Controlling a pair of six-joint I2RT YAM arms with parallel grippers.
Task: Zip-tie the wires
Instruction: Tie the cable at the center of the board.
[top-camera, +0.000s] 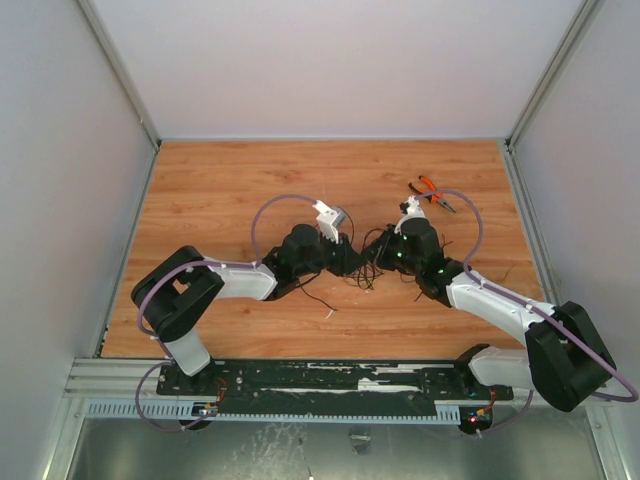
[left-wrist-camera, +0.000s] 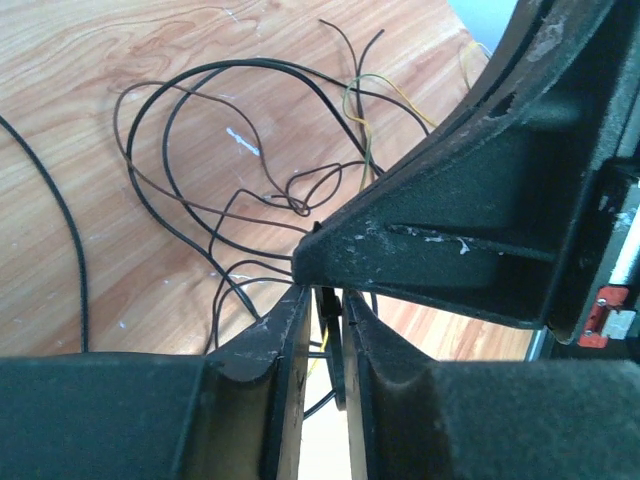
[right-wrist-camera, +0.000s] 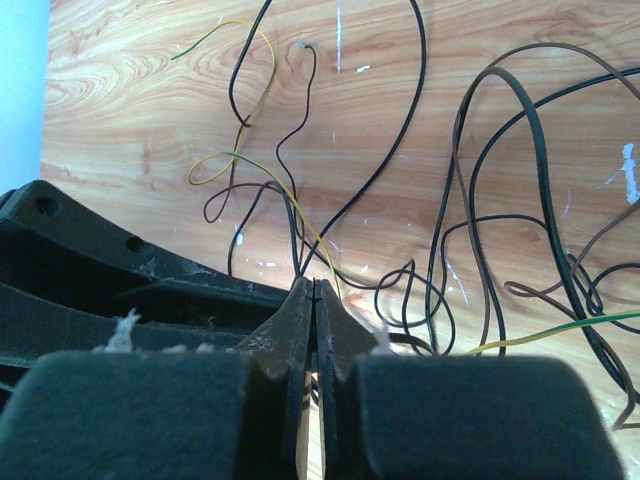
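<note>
The wires (top-camera: 362, 272) sprawl in loose loops on the tabletop (top-camera: 250, 180), between the two grippers. The right gripper (right-wrist-camera: 315, 285) has its jaws pressed together on strands. The left gripper (left-wrist-camera: 326, 305) has its jaws a slit apart around one strand; I cannot tell whether they grip it.

Wires (top-camera: 362, 277) mostly black, some brown, few yellow-green. Table (top-camera: 230, 190) orange-brown woodgrain. Pliers (top-camera: 432, 190) orange handles. Arm cables (top-camera: 262, 215) purple.

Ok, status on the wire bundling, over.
Right end effector shut at the wires, hold unconfirmed. Left end effector nearly closed, dark strand between its jaws. Wires loose, unbundled. Pliers far side, not in the way.
</note>
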